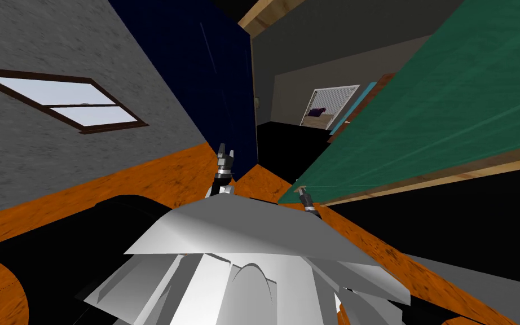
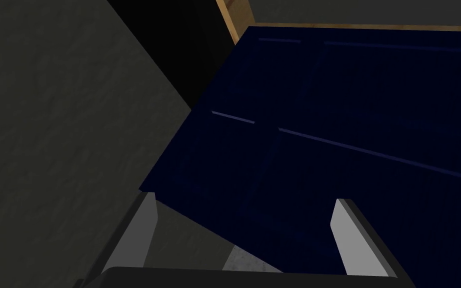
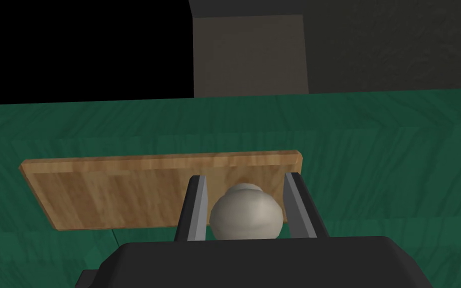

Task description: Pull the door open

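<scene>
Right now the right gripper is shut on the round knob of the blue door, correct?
No. The right gripper is shut on the round knob of the green door, not a blue one. The right wrist view shows it, with the knob mounted on a wooden plate.

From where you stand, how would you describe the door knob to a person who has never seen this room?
Look for the big green door on my right, not the dark blue door ahead. On its green face sits a flat rectangular wooden plate, and the knob sticks out from that plate. It is a pale grey ball, pinched by my right gripper.
</scene>
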Motion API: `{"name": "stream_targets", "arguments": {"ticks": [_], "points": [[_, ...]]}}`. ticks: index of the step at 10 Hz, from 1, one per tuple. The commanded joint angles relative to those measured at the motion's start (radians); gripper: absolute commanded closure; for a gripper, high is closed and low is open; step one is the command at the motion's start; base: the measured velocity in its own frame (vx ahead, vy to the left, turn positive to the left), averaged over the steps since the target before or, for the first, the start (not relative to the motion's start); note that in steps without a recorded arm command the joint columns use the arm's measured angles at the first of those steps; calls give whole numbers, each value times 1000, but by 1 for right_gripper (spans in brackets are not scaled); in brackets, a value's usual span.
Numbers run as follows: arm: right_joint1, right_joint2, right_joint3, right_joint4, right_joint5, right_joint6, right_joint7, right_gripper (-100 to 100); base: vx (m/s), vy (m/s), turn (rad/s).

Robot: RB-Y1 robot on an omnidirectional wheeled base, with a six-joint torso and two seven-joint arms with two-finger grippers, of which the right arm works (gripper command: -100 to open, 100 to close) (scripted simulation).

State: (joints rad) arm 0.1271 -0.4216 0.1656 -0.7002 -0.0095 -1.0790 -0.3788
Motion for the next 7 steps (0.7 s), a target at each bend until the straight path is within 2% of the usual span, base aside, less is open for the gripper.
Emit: {"name": "stream_targets", "arguments": {"ticks": [1,2,4,5,7], "points": [[15,10,11,-29,3,20,4,100,-46,-11,-32],[15,10,11,-29,3,20,4,100,-4,6,-19],[11,29,35,-70,-16,65,39,100,-149,-73,123],[40,0,29,-80,-14,39,12,-100,-197,-91,35],[59,-22,31,-80,-17,16,-3,-100,-210,-99,-16]]}}
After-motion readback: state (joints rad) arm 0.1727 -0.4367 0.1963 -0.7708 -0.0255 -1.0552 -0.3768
